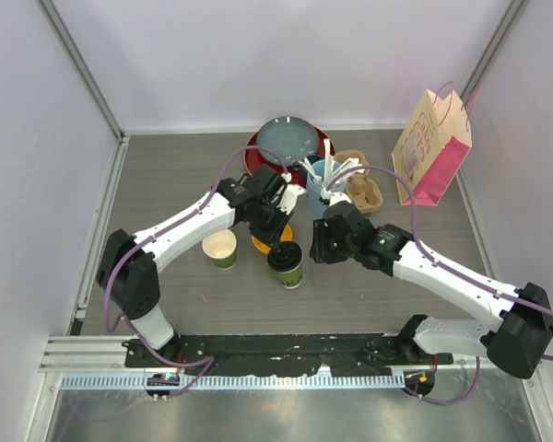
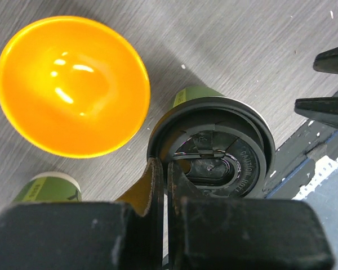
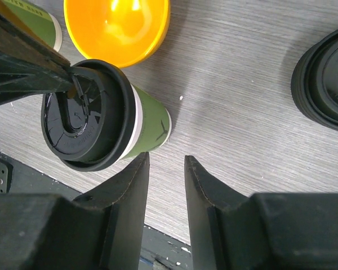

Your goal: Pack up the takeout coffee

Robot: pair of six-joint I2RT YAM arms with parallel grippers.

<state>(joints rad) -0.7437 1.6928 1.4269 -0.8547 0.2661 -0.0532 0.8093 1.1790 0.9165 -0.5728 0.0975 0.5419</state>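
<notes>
On the grey table [image 1: 230, 299], the left gripper [image 2: 164, 169], pinched shut, hides part of the green cup's lid [image 2: 228, 140]; the right gripper [image 3: 166, 160] hangs half-open, empty.

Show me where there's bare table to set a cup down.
Bare: back-left, between the wall and the red plate; the near strip between the lidded cup and the base rail. Crowded: the middle, around the orange bowl and open cup.

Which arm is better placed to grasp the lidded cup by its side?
Probably the right: the right gripper stands open beside the lidded cup. The left gripper is shut over the lid.
</notes>
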